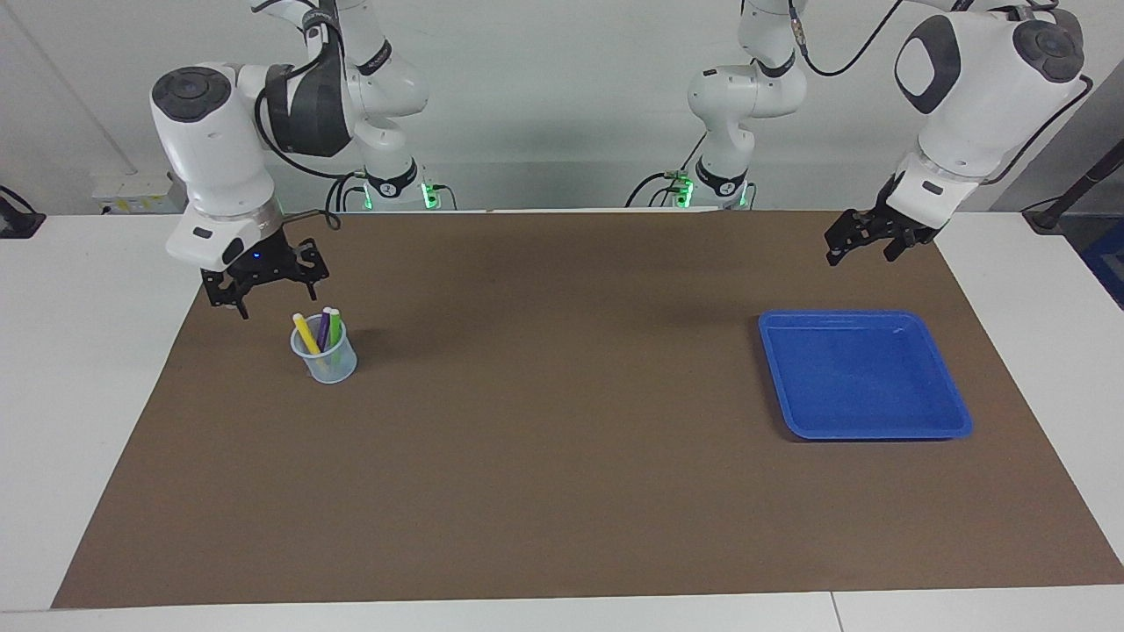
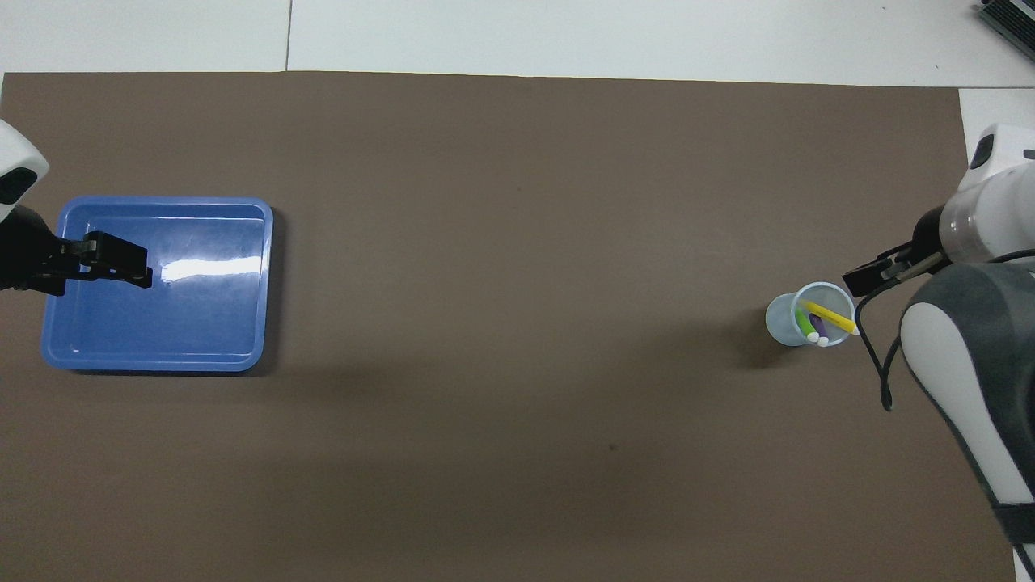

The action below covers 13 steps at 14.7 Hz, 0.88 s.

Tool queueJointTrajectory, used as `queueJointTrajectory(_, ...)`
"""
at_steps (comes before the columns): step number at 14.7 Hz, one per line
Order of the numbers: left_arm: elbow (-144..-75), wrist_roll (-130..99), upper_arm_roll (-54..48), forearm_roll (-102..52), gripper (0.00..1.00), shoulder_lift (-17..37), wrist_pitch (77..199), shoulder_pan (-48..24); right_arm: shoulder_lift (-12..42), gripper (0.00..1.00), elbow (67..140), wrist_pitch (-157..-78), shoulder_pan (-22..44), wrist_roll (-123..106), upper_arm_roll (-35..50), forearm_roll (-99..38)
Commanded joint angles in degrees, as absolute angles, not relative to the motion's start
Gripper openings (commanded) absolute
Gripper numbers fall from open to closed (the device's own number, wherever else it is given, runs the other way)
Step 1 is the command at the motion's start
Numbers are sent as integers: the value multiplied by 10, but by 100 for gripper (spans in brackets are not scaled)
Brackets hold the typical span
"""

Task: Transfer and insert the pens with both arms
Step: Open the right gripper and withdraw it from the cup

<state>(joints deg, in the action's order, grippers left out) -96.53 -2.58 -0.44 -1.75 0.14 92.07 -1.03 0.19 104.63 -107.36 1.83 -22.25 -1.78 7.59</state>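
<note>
A brown mat (image 1: 562, 456) covers the table. The right gripper (image 1: 263, 285), jaws spread and empty, hangs above the mat by the cup (image 1: 325, 360) holding the pens (image 1: 318, 332). The blue tray (image 1: 865, 373) lies bare. The left gripper (image 1: 865, 239) hovers spread, empty.

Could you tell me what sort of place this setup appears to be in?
Probably a robotics lab test bench: two white jointed robot arms mounted at a white table, a plain brown mat as work surface, and staged props only, a clear plastic cup and a blue plastic tray.
</note>
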Motion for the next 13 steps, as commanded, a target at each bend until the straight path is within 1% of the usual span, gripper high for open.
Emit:
queueJointTrajectory(1,-962,-19,-11,-6,100,1,919,-3,3,100,1011,-1049,8,-224,-17,55)
queueJointTrajectory(4,-962,-19,-11,-6,100,1,919,-3,3,100,990,-1044,-8,-217,-17,25)
queueJointTrajectory(8,-962,-19,-11,-6,100,1,919,-3,2,100,976,-1040,-11,-206,-17,11)
queueJointTrajectory(13,-961,-19,-11,-6,100,0,920,-3,1,100,932,-1006,-11,-187,-17,6)
